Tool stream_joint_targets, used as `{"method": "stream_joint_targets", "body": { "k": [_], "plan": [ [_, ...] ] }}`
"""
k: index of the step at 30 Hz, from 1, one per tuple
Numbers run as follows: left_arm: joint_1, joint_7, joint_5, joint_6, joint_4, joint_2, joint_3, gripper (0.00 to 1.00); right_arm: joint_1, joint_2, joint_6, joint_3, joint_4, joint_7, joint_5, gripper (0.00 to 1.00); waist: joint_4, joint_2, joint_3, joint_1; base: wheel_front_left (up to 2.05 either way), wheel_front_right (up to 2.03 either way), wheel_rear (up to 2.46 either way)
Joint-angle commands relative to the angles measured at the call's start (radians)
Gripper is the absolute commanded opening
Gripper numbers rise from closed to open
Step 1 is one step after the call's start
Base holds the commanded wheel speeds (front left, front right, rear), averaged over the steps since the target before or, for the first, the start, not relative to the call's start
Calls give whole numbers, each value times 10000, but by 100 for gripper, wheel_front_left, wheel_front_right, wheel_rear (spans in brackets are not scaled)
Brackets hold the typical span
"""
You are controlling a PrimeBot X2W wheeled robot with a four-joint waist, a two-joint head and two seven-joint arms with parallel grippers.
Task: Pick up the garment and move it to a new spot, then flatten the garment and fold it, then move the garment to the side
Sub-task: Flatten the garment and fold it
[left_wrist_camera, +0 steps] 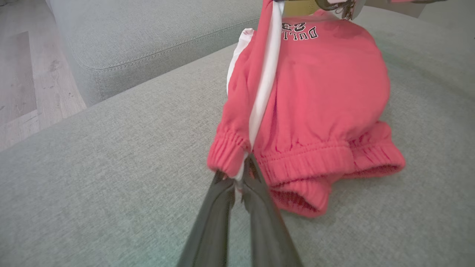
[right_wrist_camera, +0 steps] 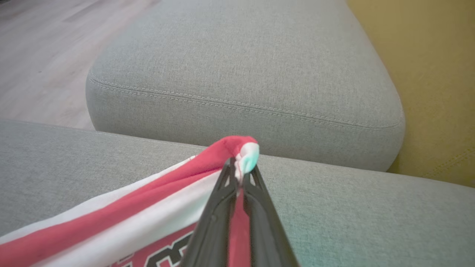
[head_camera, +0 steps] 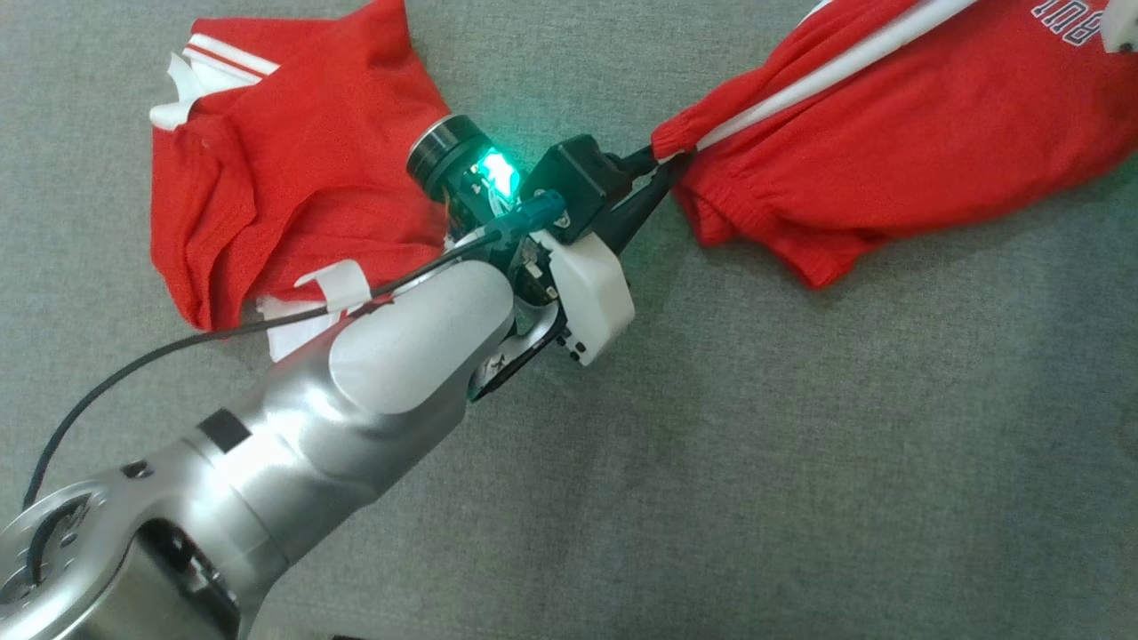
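- Black block lettering (left_wrist_camera: 300,31) with a white outline is printed on the red knit garment (head_camera: 933,151). Seen upside down in the left wrist view it looks like "DUL" with "23" beside it. The head view shows a clipped "BUL", so I cannot tell what the first letter is.
- A broad white stripe (left_wrist_camera: 265,85) runs along the garment down to a ribbed, elasticated cuff (left_wrist_camera: 228,155).
- The garment's long axis follows that stripe. In the head view it slants from the cuff, over the middle of the grey woven sofa seat (head_camera: 711,444), up toward the seat's far right, where the printed end is.
- The cuff end points toward the robot's left. The bulk of the red cloth sags onto the seat just right of the cuff, and its gathered hem lies on the grey fabric.
- The left end effector (head_camera: 662,164) has its two dark fingers pressed together, pinching the cuff at the stripe's end, over the middle of the seat.
- The right end effector (right_wrist_camera: 241,168) is likewise closed, pinching a fold of red and white cloth at the garment's other end, raised above the seat.
- A second garment (head_camera: 293,169), red with white bands and crumpled, lies on the seat's far left, apart from the held one.
- A grey cushion (right_wrist_camera: 241,74) with a stitched seam adjoins the seat, with pale wood floor (left_wrist_camera: 22,92) beyond it.
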Motion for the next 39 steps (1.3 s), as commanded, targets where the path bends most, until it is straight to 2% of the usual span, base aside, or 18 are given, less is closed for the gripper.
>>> {"method": "stream_joint_targets", "body": {
  "k": [1,2,3,4,13,18,22,28,34,39],
  "plan": [
    [-392,-79,67,-6,-71,199,275,0,-345,37,-32,3,-208,-14,-76,20,16,0,17,0,0,0,0],
    [-398,-75,51,-1,-31,179,277,0,-382,34,-32,34,-115,28,-175,100,24,0,27,0,0,0,0],
    [-406,-79,38,11,4,161,284,38,-423,35,-32,51,-69,-15,-250,100,24,0,38,0,0,0,0],
    [-414,-91,29,38,37,147,297,100,-464,39,-32,-3,-42,-102,-266,100,15,0,45,0,0,0,0],
    [-210,-530,3,585,422,271,534,100,-710,235,-32,-342,45,-1567,270,100,-371,0,-552,0,0,0,0],
    [146,-1027,-234,1057,489,521,966,100,-417,404,-32,-117,38,-2396,1201,100,-683,0,-1301,0,0,0,0],
    [568,-1641,-597,1586,395,852,1602,100,193,669,-32,371,-439,-2794,2018,100,-1009,0,-1921,0,0,0,0],
    [1417,-2514,-1013,2426,-43,1302,2650,100,1907,700,-32,1078,-2307,-2964,3144,100,-1342,0,-2819,0,0,0,0],
    [2867,-2737,-901,3047,-1040,1588,3927,100,4544,935,-32,1195,-4615,-2973,3900,100,-1602,0,-3471,0,0,0,0],
    [4611,-2744,-128,3170,-1886,1505,4911,100,6832,1536,-32,986,-6106,-2903,3923,100,-1689,0,-3893,0,0,0,0]
  ]
}}
